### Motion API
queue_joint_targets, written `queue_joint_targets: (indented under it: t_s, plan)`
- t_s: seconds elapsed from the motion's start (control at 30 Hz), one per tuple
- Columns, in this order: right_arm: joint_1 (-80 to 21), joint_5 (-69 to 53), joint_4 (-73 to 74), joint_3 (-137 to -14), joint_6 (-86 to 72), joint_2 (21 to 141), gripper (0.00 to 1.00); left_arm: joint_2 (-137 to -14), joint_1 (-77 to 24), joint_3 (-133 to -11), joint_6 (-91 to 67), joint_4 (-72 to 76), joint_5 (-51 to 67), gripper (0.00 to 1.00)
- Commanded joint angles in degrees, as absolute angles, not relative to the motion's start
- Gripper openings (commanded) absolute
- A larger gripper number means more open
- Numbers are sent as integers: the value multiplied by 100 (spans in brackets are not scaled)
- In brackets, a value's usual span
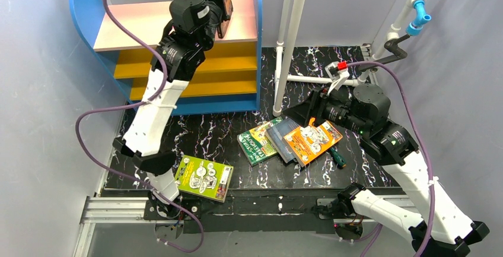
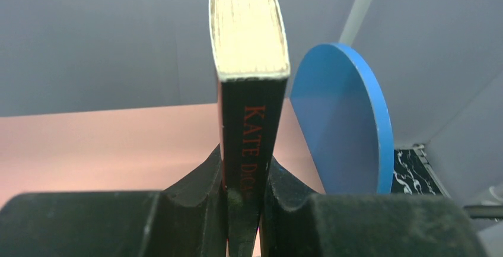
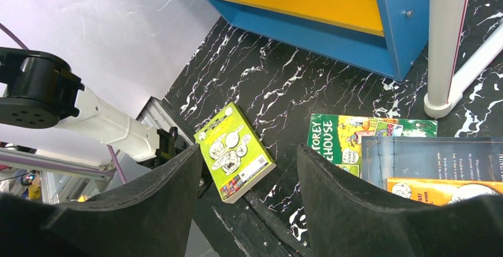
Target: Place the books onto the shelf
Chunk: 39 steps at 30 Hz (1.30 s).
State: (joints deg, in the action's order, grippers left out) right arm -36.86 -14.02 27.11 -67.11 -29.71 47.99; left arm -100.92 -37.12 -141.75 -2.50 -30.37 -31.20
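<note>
**Held book** (image 2: 252, 120): upright over the pink top board of the shelf (image 1: 142, 28), spine toward the wrist. Your left tool (image 2: 244, 177) is clenched on its lower end. It is thin and light, probably floppy, so expect it to topple unless leaned on a blue side.

**Other books:** four lie on the surface (image 1: 196, 132). The lime book (image 1: 203, 177) lies apart. The green book (image 1: 256, 141), blue book (image 1: 283, 133) and orange book (image 1: 311, 141) overlap.

**Right tool** (image 3: 249, 174): released, hanging above them. Grip each book by a free edge, since glossy covers may slip.

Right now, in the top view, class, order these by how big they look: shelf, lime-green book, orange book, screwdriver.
Largest: shelf; then lime-green book and orange book, too alike to rank; screwdriver smallest.
</note>
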Motion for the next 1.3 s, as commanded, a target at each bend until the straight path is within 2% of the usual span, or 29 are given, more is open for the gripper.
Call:
queue_joint_targets:
  t_s: [0.0, 0.13, 0.3, 0.57, 1.0, 1.03, 1.27]
  plan:
    - [-3683, -1342, 2557, -6904, -2980, 4848, 68, -10064, -3925, -14131, 674, -1363, -3556, 0]
    - [-3684, -1374, 2530, -6829, -3092, 4864, 67, -10605, -4218, -14483, 1367, -945, -3981, 0]
    - [-3685, -1333, 2414, -6605, -3282, 4758, 67, -10948, -4389, -14357, 1943, -352, -4609, 0]
    - [-3678, -1334, 2396, -6504, -3342, 4701, 67, -11474, -4547, -14775, 1822, -329, -5022, 0]
    - [-3680, -1469, 2353, -6372, -3347, 4712, 67, -11344, -4561, -14682, 1418, -824, -4899, 0]
    - [-3682, -1480, 2352, -6365, -3352, 4721, 67, -11328, -4569, -14678, 1390, -856, -4884, 2]
    - [-3676, -1534, 2290, -6299, -3429, 4728, 67, -11141, -4610, -14643, 1147, -1163, -4699, 40]
